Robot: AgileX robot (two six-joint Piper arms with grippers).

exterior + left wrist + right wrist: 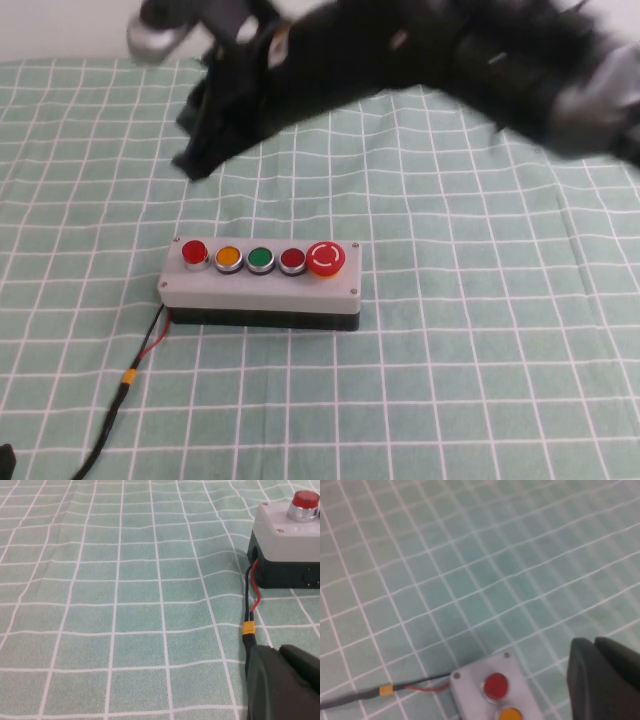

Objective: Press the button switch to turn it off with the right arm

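Note:
The button switch (pixel 260 283) is a light grey box on a black base, lying on the green checked cloth. Its top carries a row of red, yellow, green and red buttons and a large red mushroom button (pixel 325 258). The right arm (pixel 450 60) reaches across the back of the table, blurred. My right gripper (pixel 193 160) hangs above the cloth behind the box's left end, apart from it, fingers together and empty. In the right wrist view the gripper (pixel 594 642) is beside the box (pixel 485 685). My left gripper (pixel 277 652) is shut, low by the box's cable.
A black cable with a red wire and an orange marker (pixel 130 378) runs from the box's left end to the front left corner. It also shows in the left wrist view (pixel 248 629). The cloth (pixel 480 360) covers the whole table.

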